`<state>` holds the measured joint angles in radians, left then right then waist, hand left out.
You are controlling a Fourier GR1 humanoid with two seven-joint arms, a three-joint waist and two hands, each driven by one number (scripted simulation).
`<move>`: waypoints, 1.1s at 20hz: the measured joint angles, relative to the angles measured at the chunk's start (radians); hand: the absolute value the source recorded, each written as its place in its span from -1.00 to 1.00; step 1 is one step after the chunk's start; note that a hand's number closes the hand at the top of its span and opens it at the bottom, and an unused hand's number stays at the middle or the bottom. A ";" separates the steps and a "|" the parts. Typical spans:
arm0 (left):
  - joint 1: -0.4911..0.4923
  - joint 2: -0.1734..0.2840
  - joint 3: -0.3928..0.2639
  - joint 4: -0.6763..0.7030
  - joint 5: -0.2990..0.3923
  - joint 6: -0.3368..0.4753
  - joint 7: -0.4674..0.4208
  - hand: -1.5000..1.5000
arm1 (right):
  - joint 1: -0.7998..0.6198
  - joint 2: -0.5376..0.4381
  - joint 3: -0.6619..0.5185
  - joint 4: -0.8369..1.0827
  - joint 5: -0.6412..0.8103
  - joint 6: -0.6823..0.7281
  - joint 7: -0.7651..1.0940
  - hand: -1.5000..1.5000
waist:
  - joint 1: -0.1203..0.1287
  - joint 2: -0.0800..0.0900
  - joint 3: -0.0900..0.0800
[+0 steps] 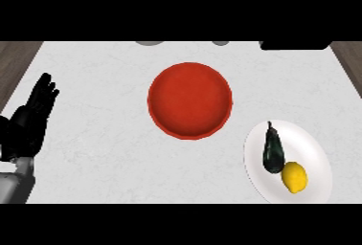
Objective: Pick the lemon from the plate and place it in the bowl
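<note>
Rising from the lower left corner of the head view, a grey forearm (13,184) is seen, topped by the black left hand (28,119), which is held at the counter's left edge with its fingers (44,91) straight, slightly spread and pointed up and away; nothing is held in it and nothing is touched by it. The palm is turned roughly toward the middle of the counter, and the hand is kept well apart from every object. The white marbled counter (92,143) is spread across most of the view, with dark wood flooring shown at its far left and far right corners. Near the middle, a red bowl (189,99) is set upright with nothing inside it. To the right and nearer the lower edge, a white plate (311,158) is placed, close to the bowl but not touching it. On the plate a dark eggplant (273,149) is laid lengthwise with its stem pointing away, and the yellow lemon (294,177) is found just beside the eggplant's nearer end, apparently touching it. The right hand is not shown anywhere in the view.
</note>
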<state>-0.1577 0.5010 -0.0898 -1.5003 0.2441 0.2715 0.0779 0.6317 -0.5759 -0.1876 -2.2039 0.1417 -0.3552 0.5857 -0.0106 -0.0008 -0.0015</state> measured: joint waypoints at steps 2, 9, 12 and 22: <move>0.003 -0.016 -0.010 -0.007 -0.017 0.002 0.000 0.00 | -0.050 -0.042 -0.047 0.002 -0.032 0.051 0.062 -1.00 | 0.005 0.001 0.000; 0.001 -0.037 -0.017 -0.018 -0.039 -0.002 0.008 0.00 | -0.173 -0.203 -0.064 0.081 -0.175 0.287 0.214 -1.00 | 0.022 0.004 0.001; -0.004 -0.036 -0.013 -0.024 -0.043 -0.008 0.017 0.00 | -0.262 -0.248 -0.024 0.176 -0.220 0.370 0.254 -1.00 | 0.032 0.006 0.001; -0.015 -0.056 0.020 0.009 -0.060 -0.036 0.003 0.00 | -0.513 -0.222 0.144 0.445 -0.315 0.601 0.305 -1.00 | 0.026 0.005 0.002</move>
<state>-0.1725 0.4454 -0.0700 -1.4909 0.1845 0.2353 0.0810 0.1189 -0.7977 -0.0439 -1.7590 -0.1730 0.2456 0.8906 0.0153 0.0038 0.0002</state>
